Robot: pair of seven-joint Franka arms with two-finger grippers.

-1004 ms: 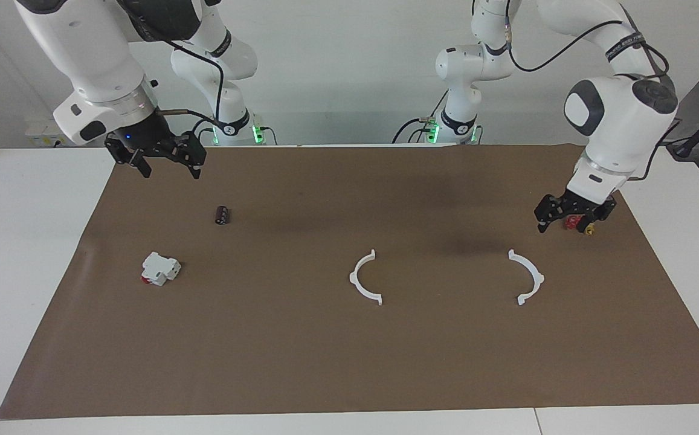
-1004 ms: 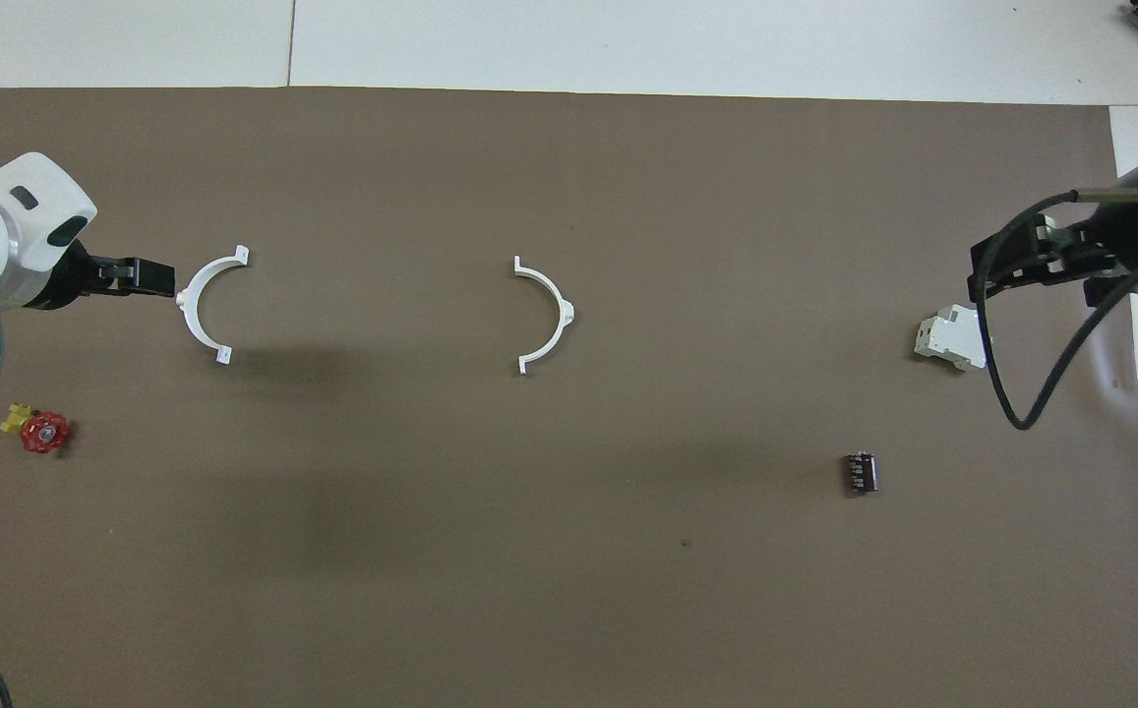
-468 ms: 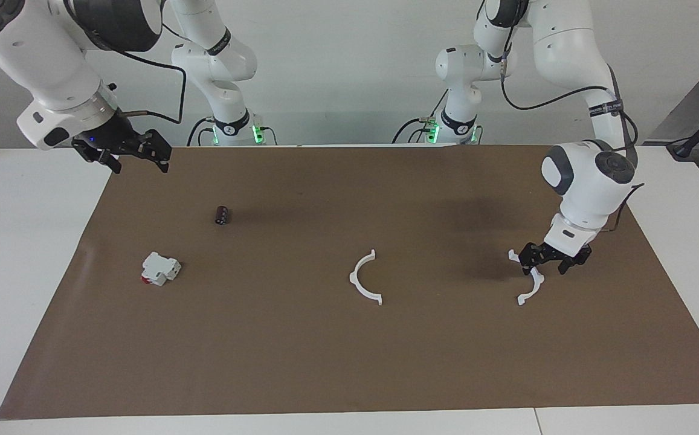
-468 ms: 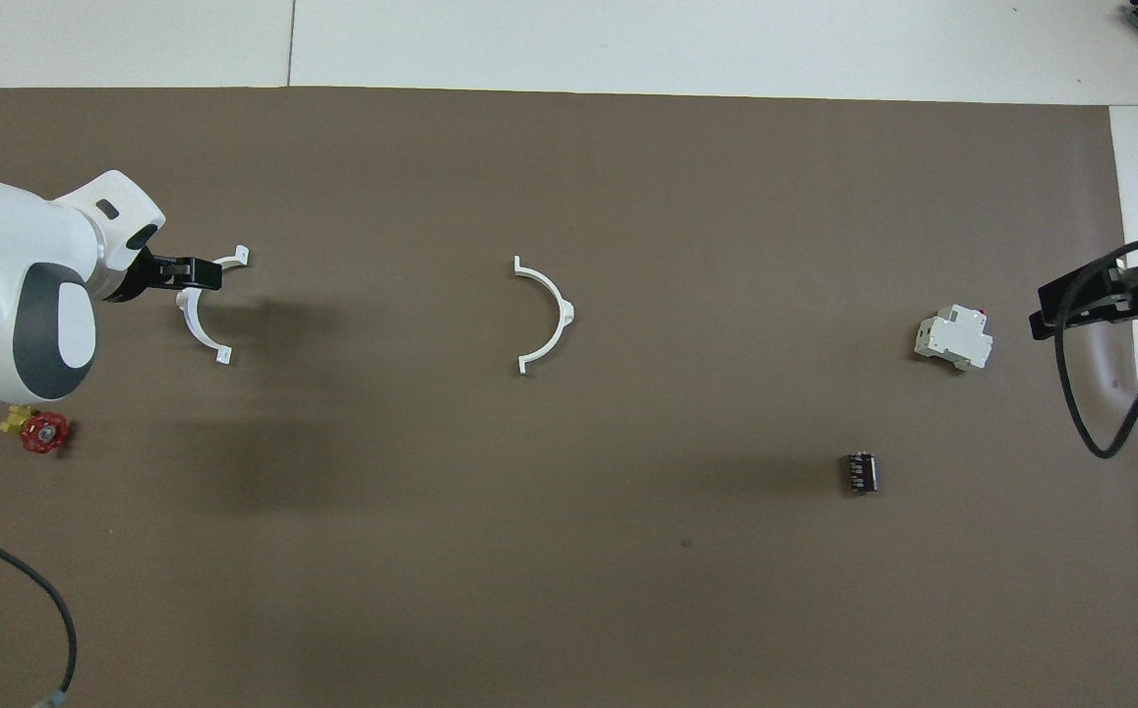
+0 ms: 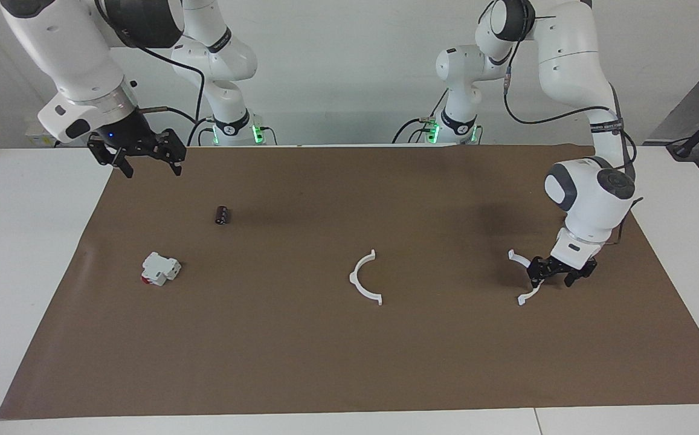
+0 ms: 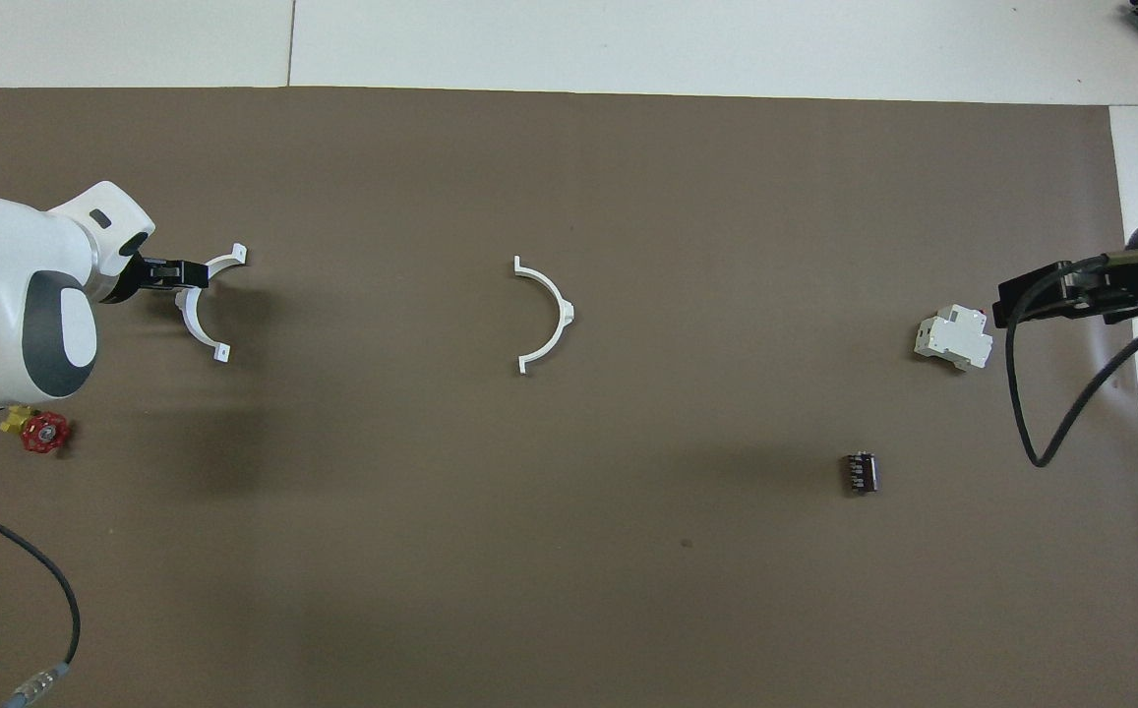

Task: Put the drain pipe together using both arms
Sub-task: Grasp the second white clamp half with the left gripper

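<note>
**Left gripper down at 1 half-ring, right gripper waiting high**

The left gripper (image 5: 553, 273) stood low at the mat, its fingers (image 6: 170, 272) spread wide and straddling the outer curve of the end half-ring (image 5: 528, 283). Whether they touched the plastic could not be told. That half-ring (image 6: 203, 324) lay flat on the brown mat (image 5: 349, 362) toward the left arm's end of the table, its open side facing the table's middle. The left arm (image 5: 591, 193) came down steeply over it from its base.

The middle half-ring (image 5: 362, 279) lay flat near the centre of the mat, well apart from the first, its open side turned toward it. The 2 pieces were not joined.

A red valve wheel (image 6: 44, 433) with a yellow part sat on the mat nearer to the robots than the end half-ring, at the left arm's end.

The right gripper (image 5: 142, 158) hung in the air over the mat's edge at the right arm's end, fingers apart and holding nothing; that arm waited. A white block (image 5: 159, 269) with a red end lay on the mat at that end, and a dark cylinder (image 5: 222, 215) lay nearer to the robots than the block.
</note>
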